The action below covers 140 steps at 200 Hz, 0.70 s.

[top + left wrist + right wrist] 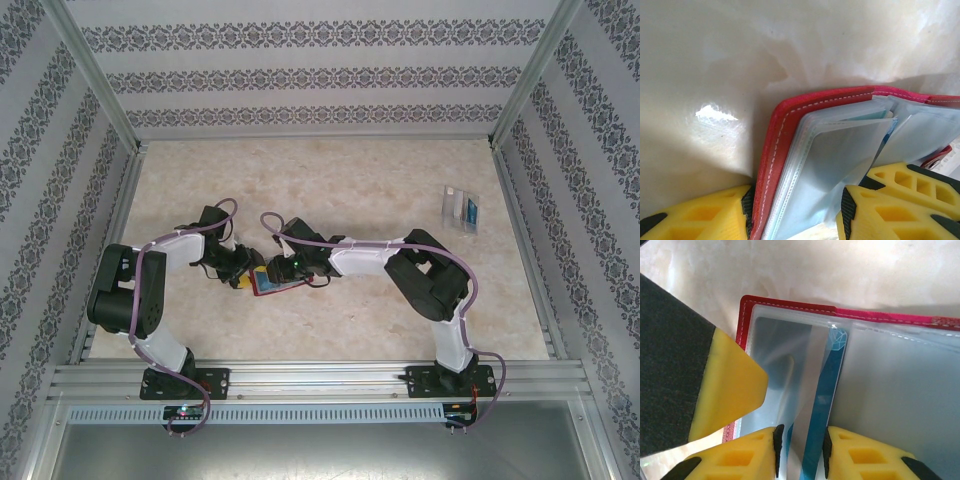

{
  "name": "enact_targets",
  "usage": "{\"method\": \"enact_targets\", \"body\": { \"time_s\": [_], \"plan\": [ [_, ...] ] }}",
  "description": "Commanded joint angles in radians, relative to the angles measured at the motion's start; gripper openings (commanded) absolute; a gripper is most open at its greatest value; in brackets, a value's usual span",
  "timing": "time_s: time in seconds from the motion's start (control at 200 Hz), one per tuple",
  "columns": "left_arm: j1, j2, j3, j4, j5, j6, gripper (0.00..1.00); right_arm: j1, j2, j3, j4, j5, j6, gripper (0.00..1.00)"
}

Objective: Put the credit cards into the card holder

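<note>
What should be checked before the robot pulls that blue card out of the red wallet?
1. Right gripper clamped on the thin blue plastic card: not ok, fingers not closed on it.
2. Left gripper gripping the red fold-over stitched wallet: not ok, fingers still open.
3. Card out of its clear sleeve: not ok, looks mostly inside.
4. Free slot in the small clear plastic card holder: cannot tell.
5. Holder standing apart from both arms: ok.
</note>
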Motion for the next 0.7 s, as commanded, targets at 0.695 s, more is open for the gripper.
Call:
{"method": "enact_targets", "body": {
  "time_s": [0.695],
  "plan": [
    [0.033, -0.015, -0.011, 0.024, 0.019, 0.076, 0.53, -0.129, -0.234, -0.093, -0.255, 0.174, -0.094, 0.5]
  ]
}}
